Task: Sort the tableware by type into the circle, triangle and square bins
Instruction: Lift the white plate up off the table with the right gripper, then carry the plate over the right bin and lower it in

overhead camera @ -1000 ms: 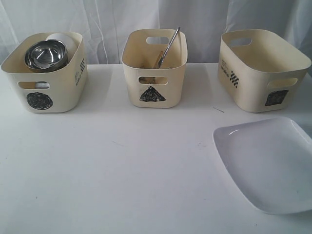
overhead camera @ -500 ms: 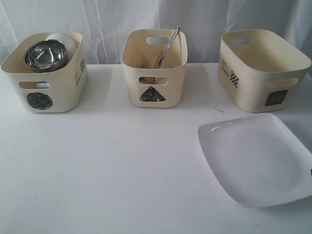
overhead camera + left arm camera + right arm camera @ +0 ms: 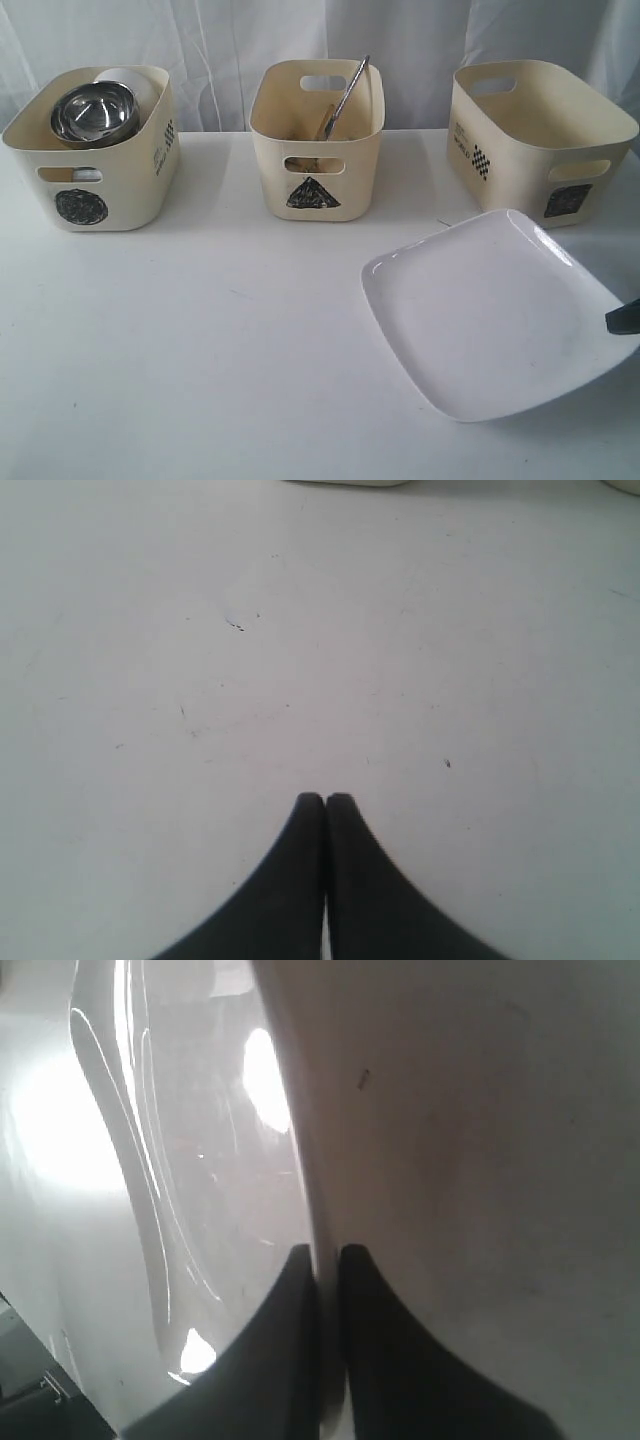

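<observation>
The right gripper point(image 3: 325, 1255) was clamped nearly shut on the rim of the white squarish plate point(image 3: 490, 310), which sat tilted just in front of the square bin point(image 3: 510, 170), right edge up. The left gripper point(image 3: 325, 798) hung closed and empty over the bare table point(image 3: 300, 630). The step in hand was judged to be the plate transfer. The next move called for lifting the plate over the bin wall and tilting it to fit inside.

Far left — bowl point(image 3: 95, 110) in circle bin point(image 3: 120, 170); plate point(image 3: 490, 310) before square bin point(image 3: 510, 150).
</observation>
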